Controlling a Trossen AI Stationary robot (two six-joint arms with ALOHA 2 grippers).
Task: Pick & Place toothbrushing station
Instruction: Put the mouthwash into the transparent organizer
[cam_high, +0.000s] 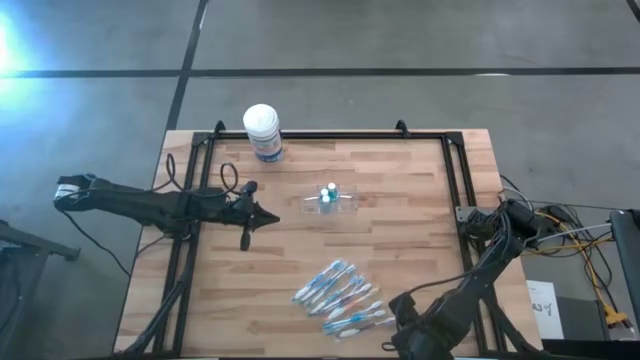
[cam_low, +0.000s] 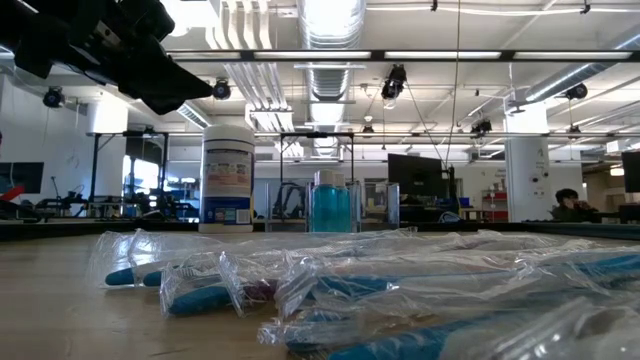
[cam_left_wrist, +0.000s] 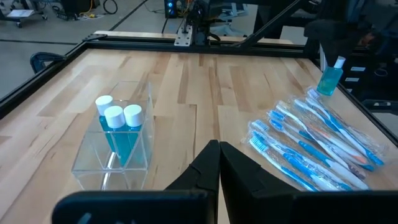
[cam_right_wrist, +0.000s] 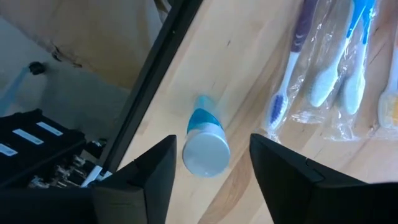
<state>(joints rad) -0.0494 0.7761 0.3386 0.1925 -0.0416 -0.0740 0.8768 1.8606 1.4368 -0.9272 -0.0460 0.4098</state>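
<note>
The right gripper (cam_right_wrist: 208, 171), fingers spread, straddles a light, slippery white-capped blue tube (cam_right_wrist: 204, 140); pinching its cap seems safest.

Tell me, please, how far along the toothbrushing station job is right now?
Partly done: three white-capped tubes already stand in the clear cup. In hand: the right tool is open around a fourth tube at the table's edge, not gripping it yet. Left: the wrapped toothbrushes lie loose on the table. The left tool waits shut beside the cup.
</note>
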